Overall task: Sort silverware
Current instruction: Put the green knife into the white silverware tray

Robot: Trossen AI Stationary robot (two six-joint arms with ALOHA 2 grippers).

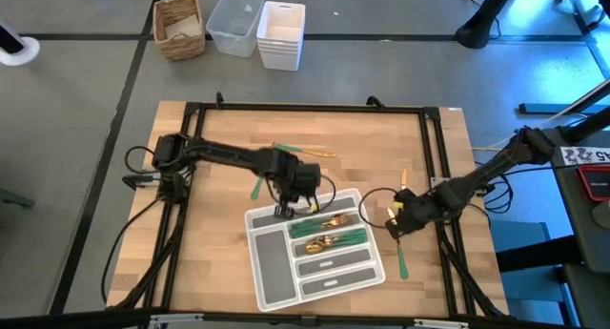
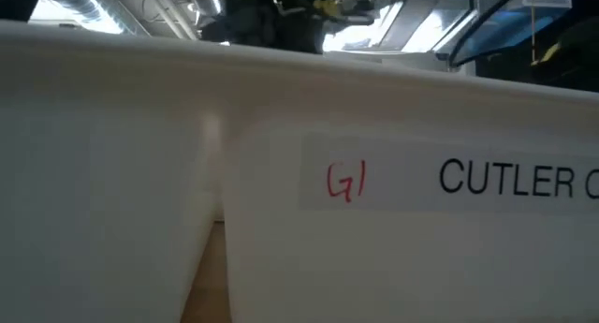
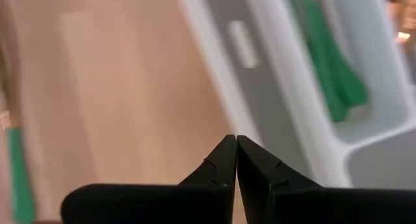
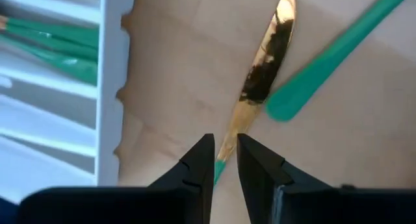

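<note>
One gold-bladed, green-handled knife [image 4: 263, 74] lies on the table below the right gripper [image 4: 225, 160] fingers, blade pointing away, just beside the grey compartmented plastic tray [image 4: 110, 87]; pick it up and carry it level into the matching compartment and release low. Left gripper [image 3: 235, 160], clenched and empty, hovers nose-down at the tray's far rim.

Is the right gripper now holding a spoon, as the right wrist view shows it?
No, the right gripper holds nothing: a gold-bladed knife lies below its fingertips on the wooden table.
</note>
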